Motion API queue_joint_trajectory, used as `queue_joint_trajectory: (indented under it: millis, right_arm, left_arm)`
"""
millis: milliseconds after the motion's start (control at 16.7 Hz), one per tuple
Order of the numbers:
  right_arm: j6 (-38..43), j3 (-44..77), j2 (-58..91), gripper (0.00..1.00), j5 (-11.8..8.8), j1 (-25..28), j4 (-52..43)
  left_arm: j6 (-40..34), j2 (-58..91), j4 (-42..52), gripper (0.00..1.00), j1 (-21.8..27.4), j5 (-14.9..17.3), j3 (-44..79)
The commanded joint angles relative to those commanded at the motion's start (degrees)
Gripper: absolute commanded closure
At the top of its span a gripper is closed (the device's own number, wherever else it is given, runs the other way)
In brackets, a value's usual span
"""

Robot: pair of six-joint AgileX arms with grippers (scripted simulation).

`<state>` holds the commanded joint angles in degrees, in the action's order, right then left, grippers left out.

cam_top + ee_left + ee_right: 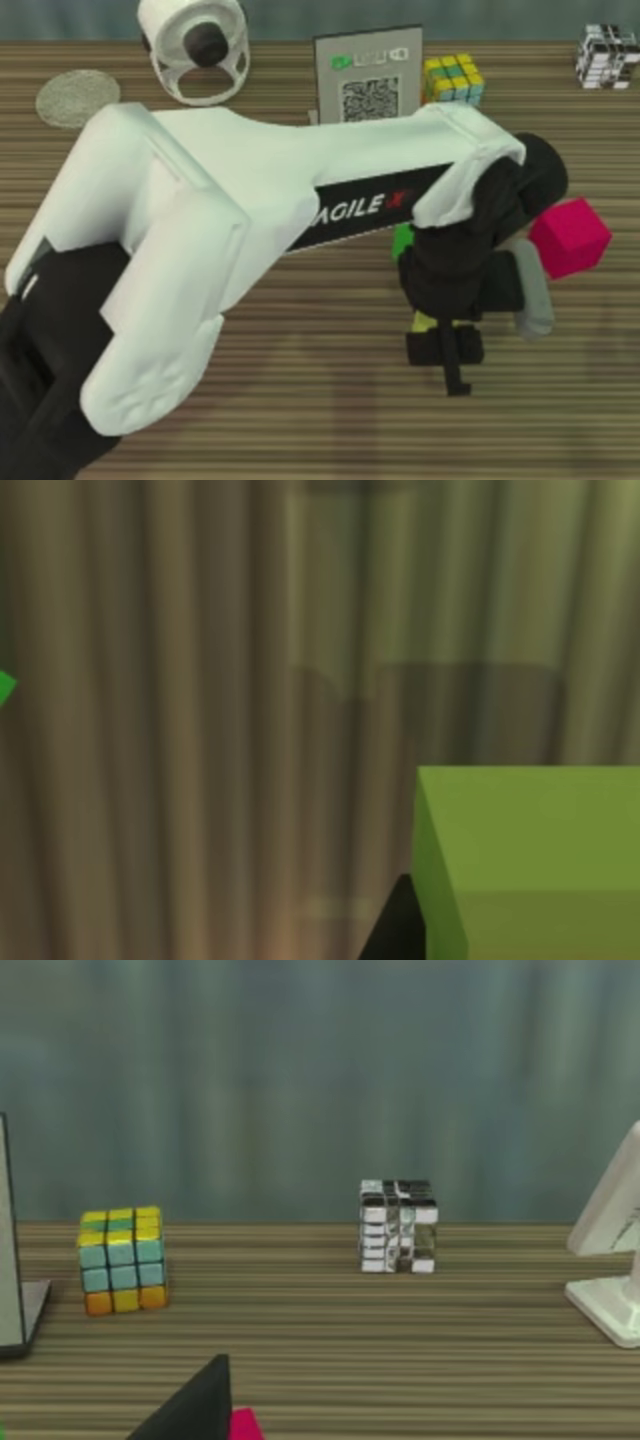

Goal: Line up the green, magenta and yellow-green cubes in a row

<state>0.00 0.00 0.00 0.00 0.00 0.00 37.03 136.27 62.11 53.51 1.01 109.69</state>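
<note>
Top view is showing you the left arm [200, 250] reaching across the table [300, 400] from the lower left, its white body covering most of the middle. The left gripper [447, 350] is pointing down right of centre, and a sliver of the yellow-green cube [424, 322] is peeking out at its left edge, touching the black gripper body. You cannot tell whether the jaws are clamped on it or standing apart; the wrist is hiding them. The green cube [402, 240] is lying just beyond, mostly under the arm's forearm, only a small green patch showing. The magenta cube [570, 236] is sitting to the right of the gripper, turned at an angle to the table's stripes, with a grey link of the arm between it and the wrist.

In the left wrist view the yellow-green cube [540, 860] is filling the near corner, one dark finger [395, 925] beside its edge; a green corner [6, 687] is showing at the far side.

At the back edge you are seeing a multicoloured puzzle cube [453, 80], a QR card [368, 75], a mirrored puzzle cube [607, 55], a white roll holder [195, 45] and a grey disc [77, 98]. A dark finger of the right gripper is showing at the bottom of the right wrist view.
</note>
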Motion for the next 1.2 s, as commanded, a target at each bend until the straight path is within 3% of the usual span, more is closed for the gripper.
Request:
queue_joint_trajectory:
  millis: [60, 840, 1200]
  right_arm:
    - [0.0, 0.0, 0.0, 0.00, 0.0, 0.0, 0.0]
    - [0.0, 0.0, 0.0, 0.00, 0.0, 0.0, 0.0]
    - [0.0, 0.0, 0.0, 0.00, 0.0, 0.0, 0.0]
  left_arm:
    - [0.0, 0.0, 0.0, 1.00, 0.0, 0.0, 0.0]
    - [0.0, 0.0, 0.0, 0.02, 0.0, 0.0, 0.0]
    - [0.0, 0.0, 0.0, 0.00, 0.0, 0.0, 0.0]
